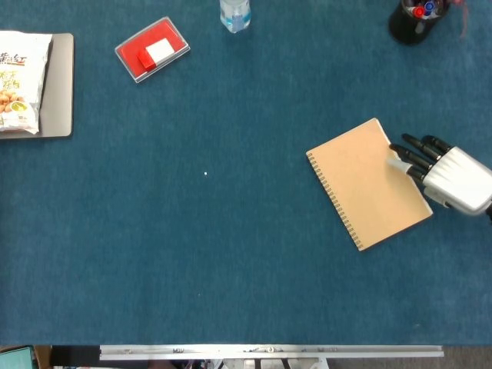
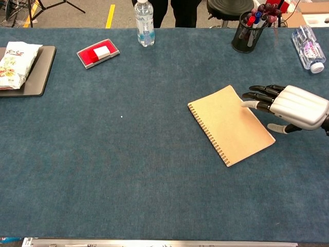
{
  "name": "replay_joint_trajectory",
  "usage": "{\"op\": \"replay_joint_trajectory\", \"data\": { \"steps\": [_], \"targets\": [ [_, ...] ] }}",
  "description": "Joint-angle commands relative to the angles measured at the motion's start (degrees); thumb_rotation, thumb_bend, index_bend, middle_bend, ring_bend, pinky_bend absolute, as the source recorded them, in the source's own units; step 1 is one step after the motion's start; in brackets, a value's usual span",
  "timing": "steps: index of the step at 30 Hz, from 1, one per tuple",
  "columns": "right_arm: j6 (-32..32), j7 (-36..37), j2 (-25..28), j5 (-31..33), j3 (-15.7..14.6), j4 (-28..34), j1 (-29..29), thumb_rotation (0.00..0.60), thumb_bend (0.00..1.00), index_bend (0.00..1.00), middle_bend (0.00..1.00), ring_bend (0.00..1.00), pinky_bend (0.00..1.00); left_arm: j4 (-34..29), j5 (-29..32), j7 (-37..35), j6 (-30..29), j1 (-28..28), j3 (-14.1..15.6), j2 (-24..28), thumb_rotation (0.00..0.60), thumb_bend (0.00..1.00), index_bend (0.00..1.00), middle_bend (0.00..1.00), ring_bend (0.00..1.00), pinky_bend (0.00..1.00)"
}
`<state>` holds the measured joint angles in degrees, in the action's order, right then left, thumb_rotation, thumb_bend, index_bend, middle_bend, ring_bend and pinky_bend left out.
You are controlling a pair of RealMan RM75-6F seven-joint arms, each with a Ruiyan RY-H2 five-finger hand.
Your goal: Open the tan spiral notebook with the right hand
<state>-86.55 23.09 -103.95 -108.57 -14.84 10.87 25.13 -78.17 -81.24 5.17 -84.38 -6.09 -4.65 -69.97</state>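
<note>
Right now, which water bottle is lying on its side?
The water bottle at the far right edge, beside the pen holder, lies on its side. The other bottle, at far centre near the red box, stands upright.

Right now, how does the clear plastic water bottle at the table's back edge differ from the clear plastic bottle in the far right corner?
The back-edge bottle stands upright; the corner bottle lies on its side. The back-edge bottle sits near the red case; the corner bottle lies beside the black pen cup. Both are clear plastic and untouched.
</note>
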Motion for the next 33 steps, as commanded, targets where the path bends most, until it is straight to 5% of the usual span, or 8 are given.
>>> {"op": "replay_joint_trajectory", "data": {
  "steps": [1,33],
  "targets": [
    [-0.2,0.0,-0.3,0.2,0.0,-0.2,0.0,0.600,0.26,0.16,0.11,0.03,0.22,0.0,0.0,0.0,0.0,0.0,0.0,0.0,0.600,0.04,0.39,0.28,0.17,0.34],
    [0.2,0.5,-0.9,0.8,-1.2,-1.1,-0.8,0.600,0.26,0.16,0.11,0.03,0.22,-0.4,0.4,0.7,0.8,0.0,0.1,0.2,0.600,0.05,0.39,0.28,0.17,0.34]
  ]
}}
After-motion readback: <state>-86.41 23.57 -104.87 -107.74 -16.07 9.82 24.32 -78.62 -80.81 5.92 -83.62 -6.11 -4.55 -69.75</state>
